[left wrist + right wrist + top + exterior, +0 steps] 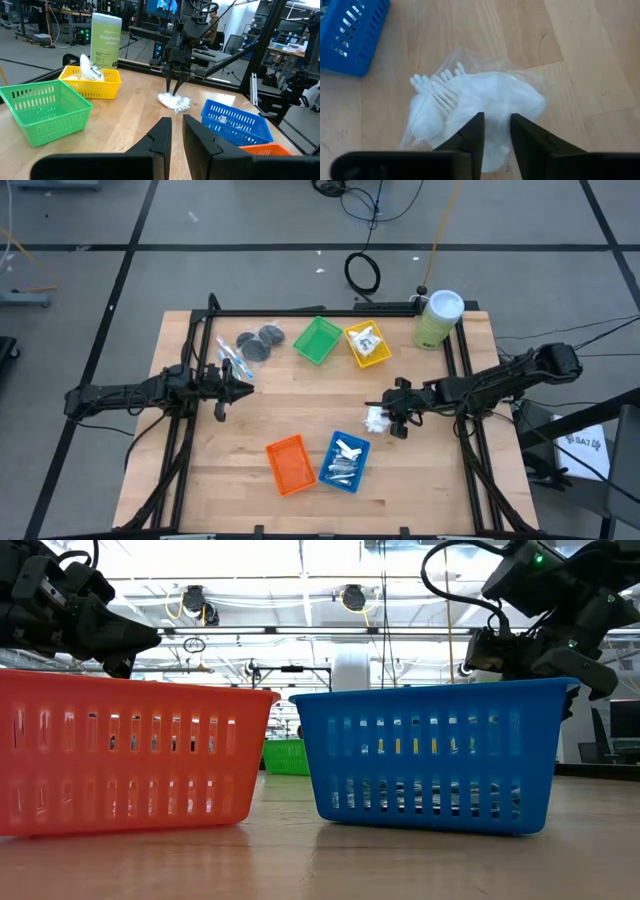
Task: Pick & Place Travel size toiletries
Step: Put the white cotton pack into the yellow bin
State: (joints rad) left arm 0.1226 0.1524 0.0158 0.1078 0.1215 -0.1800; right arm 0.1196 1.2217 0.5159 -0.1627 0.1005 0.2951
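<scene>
The right gripper [492, 131] is down on a clear bag [475, 112] of white cotton swabs and pads lying on the wooden table [300, 395], with its two fingers [470, 135] drawn close together over the bag's near edge. The plastic passes between the tips, and they are closing but not yet pinching it. The blue basket [350, 35] sits just beyond the fingers, off to one side.

To do this step well, the robot should catch a fold of plastic rather than the loose contents, squeeze fully before lifting, then rise straight up so the bag hangs clear of the table.

The left gripper [176, 134] waits near the opposite edge, fingers nearly together and holding nothing.
</scene>
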